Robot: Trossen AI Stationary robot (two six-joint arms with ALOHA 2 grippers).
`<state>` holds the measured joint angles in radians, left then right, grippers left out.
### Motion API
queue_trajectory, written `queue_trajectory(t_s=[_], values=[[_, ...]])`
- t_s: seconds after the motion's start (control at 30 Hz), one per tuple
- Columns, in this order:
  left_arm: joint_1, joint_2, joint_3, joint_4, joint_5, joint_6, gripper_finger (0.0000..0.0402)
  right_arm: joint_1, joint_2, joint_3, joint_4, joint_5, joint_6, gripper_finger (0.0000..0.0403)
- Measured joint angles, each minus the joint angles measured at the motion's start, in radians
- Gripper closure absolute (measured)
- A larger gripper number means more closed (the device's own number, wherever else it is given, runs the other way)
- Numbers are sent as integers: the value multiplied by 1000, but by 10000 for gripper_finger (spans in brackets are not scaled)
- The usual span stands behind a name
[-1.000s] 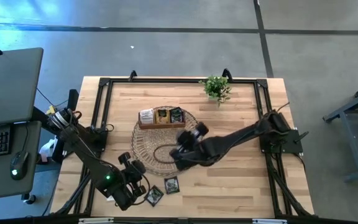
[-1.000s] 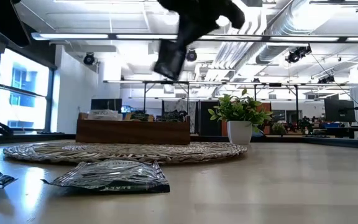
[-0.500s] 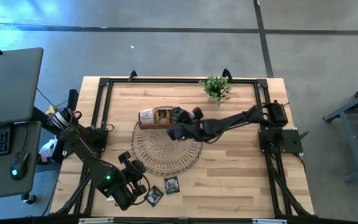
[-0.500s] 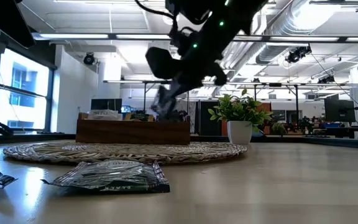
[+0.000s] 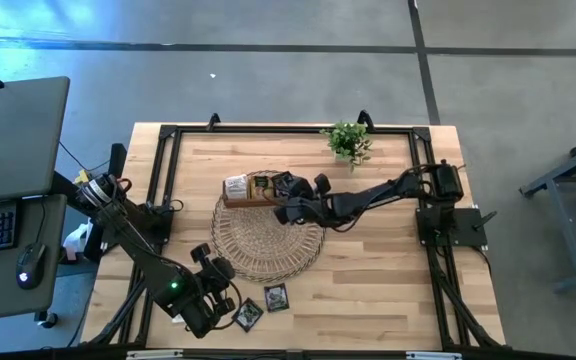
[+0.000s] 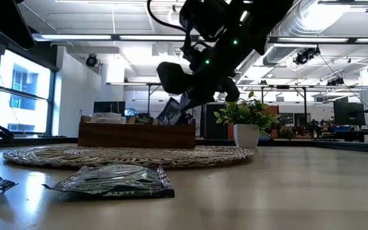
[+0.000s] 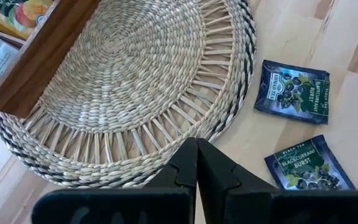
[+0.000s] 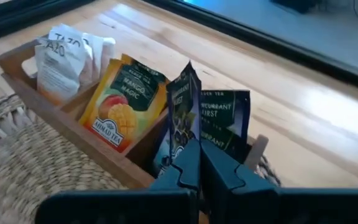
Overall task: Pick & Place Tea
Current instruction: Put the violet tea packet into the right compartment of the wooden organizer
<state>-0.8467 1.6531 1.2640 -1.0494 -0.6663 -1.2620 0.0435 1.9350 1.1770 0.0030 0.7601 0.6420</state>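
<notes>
Now the right gripper (image 8: 191, 163), which half a second ago hung above the round woven mat (image 5: 258, 240), sits over the wooden tray (image 8: 61, 121), fingers pinched on a dark blackcurrant packet (image 8: 180, 121) standing in the compartment just ahead. The left gripper (image 7: 196, 163), fingers together, has two dark packets (image 7: 294, 94) beside it.

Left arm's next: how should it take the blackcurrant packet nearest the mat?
Come straight down on the blackcurrant packet with the left tool and pinch one edge; it lies flat on bare wood, clear of the mat and the other packet.
</notes>
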Motion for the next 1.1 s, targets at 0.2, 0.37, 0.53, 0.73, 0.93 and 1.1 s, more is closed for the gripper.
queue_trajectory(t_s=[0.2,0.37,0.53,0.73,0.93,1.1], values=[[0,0,0,1,1,0,401,-4,0,0,19,-34,-100,390],[0,0,0,1,1,0,401,-11,0,0,17,-33,-132,352],[0,0,0,2,1,0,401,-10,-5,0,17,-26,-177,314],[0,0,0,2,1,0,401,-2,-86,1,16,-60,-246,296],[0,0,0,3,0,0,401,61,-209,2,20,-333,-250,307],[0,0,0,6,0,0,401,216,-225,2,28,-539,-254,324]])
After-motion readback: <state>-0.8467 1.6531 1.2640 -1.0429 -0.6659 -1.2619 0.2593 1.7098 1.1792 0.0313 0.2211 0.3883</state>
